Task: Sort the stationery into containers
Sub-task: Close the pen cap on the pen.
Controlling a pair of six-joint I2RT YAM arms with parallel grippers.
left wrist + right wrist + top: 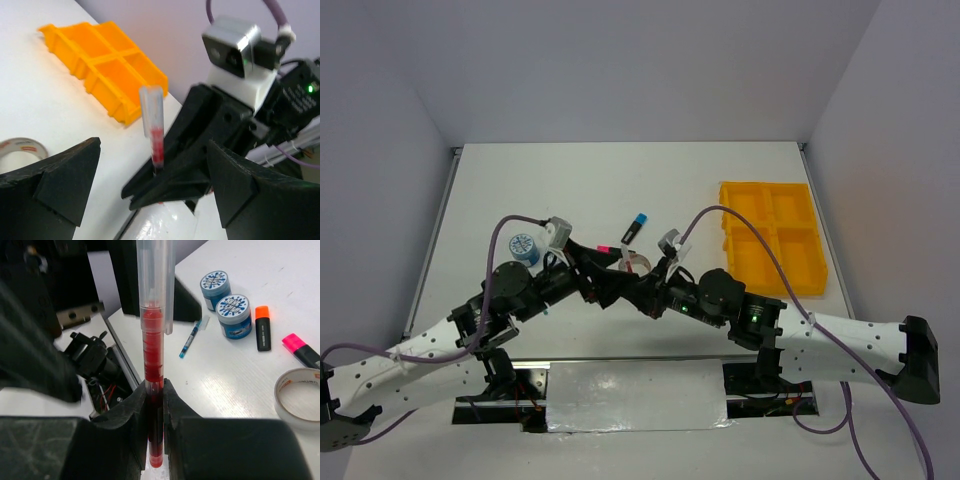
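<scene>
My right gripper (155,386) is shut on a thin red pen (153,345), which stands upright between its jaws with the clear cap on top. The left gripper (154,150) is open, its fingers (65,185) wide apart on either side of the right gripper (170,175) and the red pen (152,125), touching neither. From above, the left gripper (608,284) and the right gripper (648,292) meet high over the table's near middle. The yellow four-compartment tray (772,236) lies at the right. Two blue-white jars (224,297), a blue pen (190,339), an orange-capped marker (262,328), a pink-capped marker (300,350) and a silvery tape ring (298,397) lie on the table.
A blue-capped marker (633,228) lies at the table's middle, beyond the grippers. A blue jar (523,246) sits by the left arm's elbow. A shiny plate (635,395) lies between the arm bases. Walls close the table at the back and sides.
</scene>
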